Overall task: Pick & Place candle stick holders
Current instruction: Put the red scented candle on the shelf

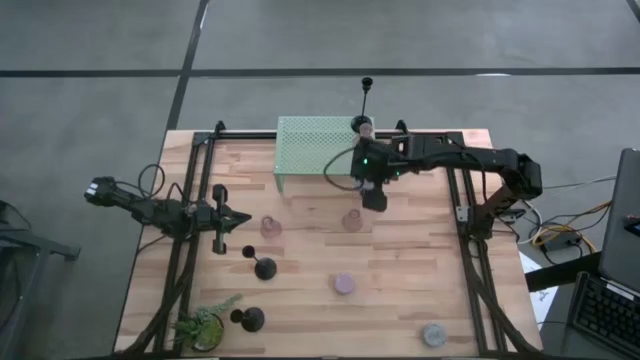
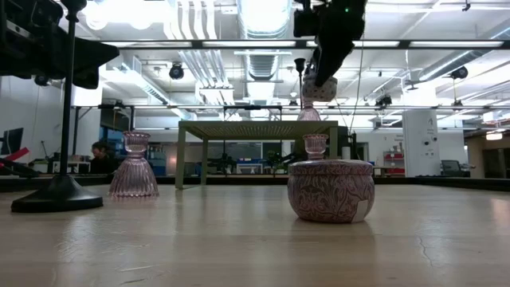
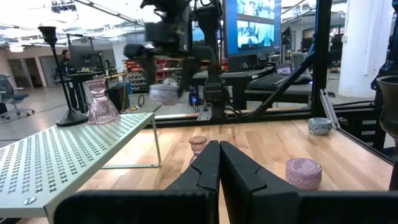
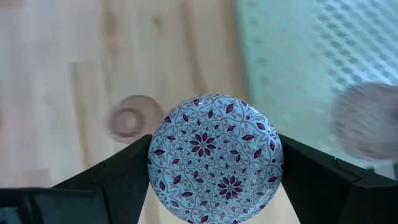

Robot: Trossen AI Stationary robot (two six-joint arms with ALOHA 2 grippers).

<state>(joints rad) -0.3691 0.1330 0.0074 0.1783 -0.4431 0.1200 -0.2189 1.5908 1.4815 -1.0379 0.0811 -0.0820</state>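
Puck [image 4: 215, 153] clamped between right tool [image 4: 214, 163] fingers.

A round pink patterned puck [image 2: 331, 190] sits close up on the wooden bench [image 2: 239, 247]. To its left stands a clear pink glass cup [image 2: 134, 167], and further left a black holder with a round base and tall thin stem [image 2: 62, 119]. Behind is a pale green mesh rack [image 2: 259, 131], with another pink glass cup [image 2: 315, 147] in front of it. High above, the right tool [image 2: 319, 84] grips a small pale puck [image 2: 319, 89] in the air.
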